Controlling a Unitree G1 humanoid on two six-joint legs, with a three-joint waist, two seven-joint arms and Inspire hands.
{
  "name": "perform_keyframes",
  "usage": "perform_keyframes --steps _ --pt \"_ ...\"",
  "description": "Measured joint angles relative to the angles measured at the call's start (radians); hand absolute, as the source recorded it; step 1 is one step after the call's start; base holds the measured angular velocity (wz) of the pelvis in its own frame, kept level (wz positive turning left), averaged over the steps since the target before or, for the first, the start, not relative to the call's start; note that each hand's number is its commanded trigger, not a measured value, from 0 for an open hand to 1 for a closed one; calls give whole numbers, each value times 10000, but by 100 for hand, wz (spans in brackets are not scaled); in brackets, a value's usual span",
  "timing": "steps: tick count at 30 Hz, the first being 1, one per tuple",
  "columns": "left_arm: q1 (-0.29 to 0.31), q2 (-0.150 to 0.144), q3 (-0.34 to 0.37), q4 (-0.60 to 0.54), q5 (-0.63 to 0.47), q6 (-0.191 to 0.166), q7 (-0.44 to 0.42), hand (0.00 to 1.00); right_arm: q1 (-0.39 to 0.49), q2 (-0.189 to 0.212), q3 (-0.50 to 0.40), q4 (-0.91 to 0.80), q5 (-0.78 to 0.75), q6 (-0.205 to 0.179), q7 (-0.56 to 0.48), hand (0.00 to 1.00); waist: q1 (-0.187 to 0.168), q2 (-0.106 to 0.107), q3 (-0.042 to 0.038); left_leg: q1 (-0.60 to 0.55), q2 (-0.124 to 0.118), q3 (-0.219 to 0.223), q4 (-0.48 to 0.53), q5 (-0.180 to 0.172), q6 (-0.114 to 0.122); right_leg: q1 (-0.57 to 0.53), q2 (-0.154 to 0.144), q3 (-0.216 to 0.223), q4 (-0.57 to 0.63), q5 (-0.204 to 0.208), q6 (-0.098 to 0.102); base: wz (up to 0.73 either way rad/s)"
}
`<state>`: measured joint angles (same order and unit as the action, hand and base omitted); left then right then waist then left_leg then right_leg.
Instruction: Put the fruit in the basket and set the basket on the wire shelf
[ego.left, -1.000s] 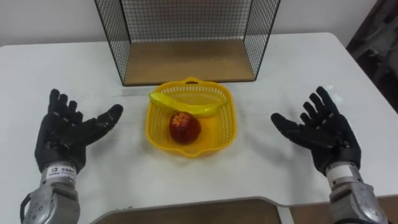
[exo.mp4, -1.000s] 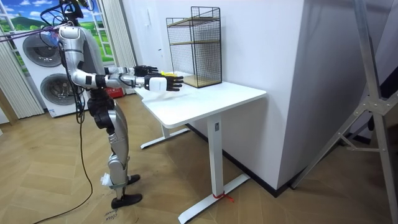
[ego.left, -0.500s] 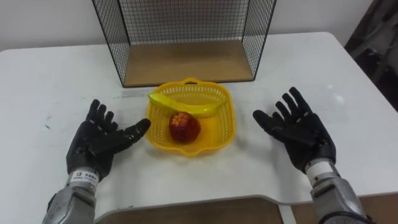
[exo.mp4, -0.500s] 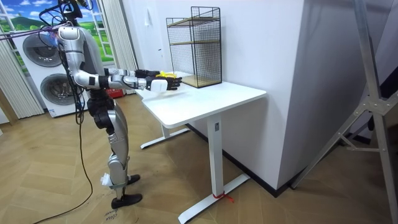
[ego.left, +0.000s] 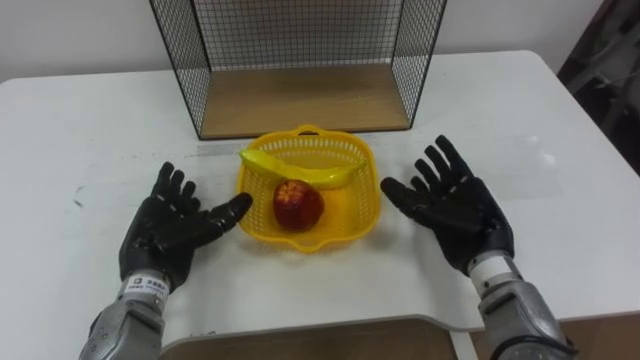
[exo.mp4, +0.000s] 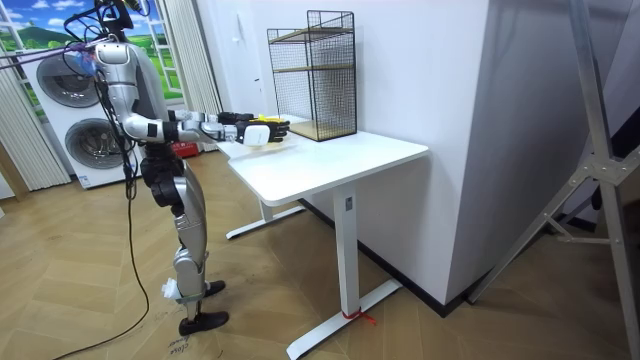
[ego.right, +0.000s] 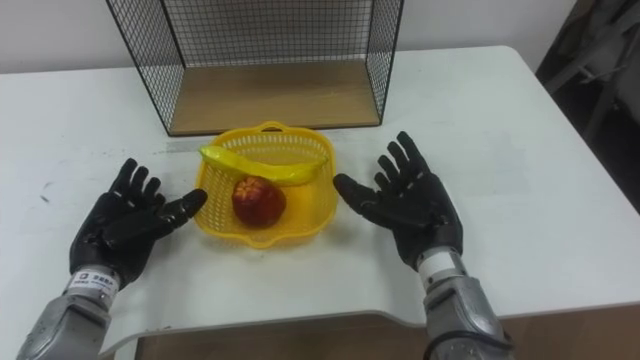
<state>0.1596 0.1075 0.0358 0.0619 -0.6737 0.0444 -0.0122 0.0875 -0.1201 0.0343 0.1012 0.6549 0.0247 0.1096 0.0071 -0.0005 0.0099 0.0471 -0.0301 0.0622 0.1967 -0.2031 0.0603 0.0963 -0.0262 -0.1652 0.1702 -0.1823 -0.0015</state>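
Yellow basket (ego.left: 358, 216), red apple (ego.left: 297, 204) and banana (ego.left: 300, 171) inside; left robot hand (ego.left: 170, 228), right robot hand (ego.left: 452, 212) splayed, empty.

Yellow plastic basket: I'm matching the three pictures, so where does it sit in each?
Left eye view: the yellow plastic basket sits at centre, between left hand and right hand.
Right eye view: left of centre.
Room view: upper left, on the white table.
Shared landmark: the black wire shelf behind it.
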Motion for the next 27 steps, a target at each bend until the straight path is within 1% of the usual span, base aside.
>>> perform_keyframes --steps 5,8,15,20,25,27 --pt "0 -53 -58 3 2 -28 -18 0 -23 6 209 0 -294 0 280 0 2 4 10 0 -7 -75 2 2 0 4 1 1 0 0 0 0" --pt "0 -64 -86 11 2 -72 -27 0 -69 28 215 0 -326 0 469 0 1 7 33 -1 -7 -78 1 2 0 5 1 2 0 0 0 0" --pt "0 -92 -85 19 2 -83 -146 0 -126 153 216 0 -327 -1 560 0 -1 4 46 -10 -9 -95 -2 2 0 5 2 -13 -2 0 0 0" --pt "0 -128 -94 18 9 -116 -218 0 -126 161 217 1 -329 -2 577 0 -6 -33 69 -14 -10 -102 4 2 0 5 1 -21 -1 0 0 0" --pt "0 -145 -238 18 9 -161 -279 0 -126 160 217 2 -327 -7 765 0 -29 -41 73 -19 -10 -96 2 1 0 -3 0 -25 -1 0 0 0" --pt "0 -156 -412 18 8 -189 -328 0 -128 162 233 55 -329 -15 776 0 -28 -48 69 -17 -9 -96 4 1 0 -3 1 -18 -1 0 0 0"
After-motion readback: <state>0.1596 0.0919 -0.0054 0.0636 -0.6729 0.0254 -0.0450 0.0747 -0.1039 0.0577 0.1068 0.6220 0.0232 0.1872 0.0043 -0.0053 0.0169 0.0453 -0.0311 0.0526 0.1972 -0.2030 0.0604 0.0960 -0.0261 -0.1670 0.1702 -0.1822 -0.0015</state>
